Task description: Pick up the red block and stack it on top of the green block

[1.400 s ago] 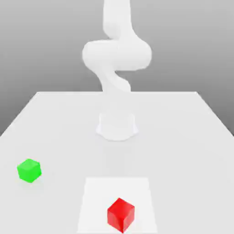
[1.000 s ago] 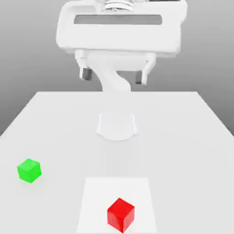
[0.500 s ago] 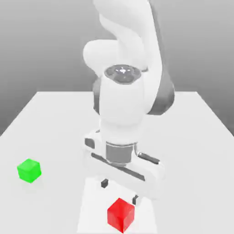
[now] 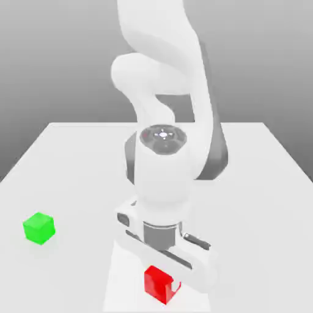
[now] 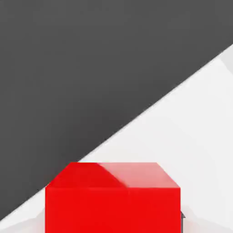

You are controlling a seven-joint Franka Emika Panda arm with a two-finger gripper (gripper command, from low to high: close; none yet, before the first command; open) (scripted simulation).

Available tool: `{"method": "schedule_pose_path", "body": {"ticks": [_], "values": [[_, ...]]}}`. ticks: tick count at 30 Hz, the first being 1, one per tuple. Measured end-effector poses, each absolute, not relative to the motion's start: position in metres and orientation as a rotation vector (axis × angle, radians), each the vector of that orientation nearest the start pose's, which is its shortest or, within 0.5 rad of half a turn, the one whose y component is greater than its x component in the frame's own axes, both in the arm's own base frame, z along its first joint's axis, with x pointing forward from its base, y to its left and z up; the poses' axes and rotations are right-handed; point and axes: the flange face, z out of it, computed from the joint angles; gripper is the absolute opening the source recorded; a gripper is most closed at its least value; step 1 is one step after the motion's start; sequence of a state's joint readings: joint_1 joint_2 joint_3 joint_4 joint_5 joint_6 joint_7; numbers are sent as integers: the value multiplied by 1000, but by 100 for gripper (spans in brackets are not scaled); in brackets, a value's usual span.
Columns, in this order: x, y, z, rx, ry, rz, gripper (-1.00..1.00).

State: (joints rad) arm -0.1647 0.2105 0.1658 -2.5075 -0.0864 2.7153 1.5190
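Red block (image 4: 160, 284) sits on the white bench (image 4: 67, 165), inside a slightly brighter square patch (image 4: 125, 269) near the front edge of the exterior view. White arm (image 4: 165, 122) bends forward from its round base at the middle of the bench and points its hand straight down over that patch. Gripper (image 4: 165, 282) is lowered onto the red block, with the hand's crossbar directly above the block and slanting down toward the exterior view's right. Jaws are closed on the red block: a pale finger (image 4: 177, 286) presses against the block's side on the exterior view's right, and the opposite finger is hidden behind the block. In the hand view, the red block (image 5: 113, 195) appears close up, with its top face and one side face visible against the pale bench surface and a dark background. Green block (image 4: 39, 228) rests on the bench toward the exterior view's left, well apart from the red block and from the gripper, with nothing on top of it.
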Motion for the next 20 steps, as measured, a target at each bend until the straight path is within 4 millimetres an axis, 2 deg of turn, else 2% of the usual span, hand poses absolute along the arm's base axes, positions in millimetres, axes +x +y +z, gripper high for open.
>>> {"method": "schedule_pose_path", "body": {"ticks": [3,5,6,8,9,10,11,12,17,18,20], "values": [[449,-66,216,-2189,2276,-11,-100],[427,-118,222,-2038,2422,-13,-100],[410,-152,225,-1927,2513,-13,-100],[357,-230,234,-1627,2716,-11,-100],[325,-263,238,-1465,2801,-8,-100],[295,-287,241,-1322,2865,-5,-100],[283,-292,243,-1267,2882,-3,-100],[282,-290,238,-1264,2879,-3,-100],[280,-289,188,-1255,2880,-2,-100],[279,-289,183,-1254,2880,-2,100],[279,-289,183,-1254,2880,-2,100]]}}
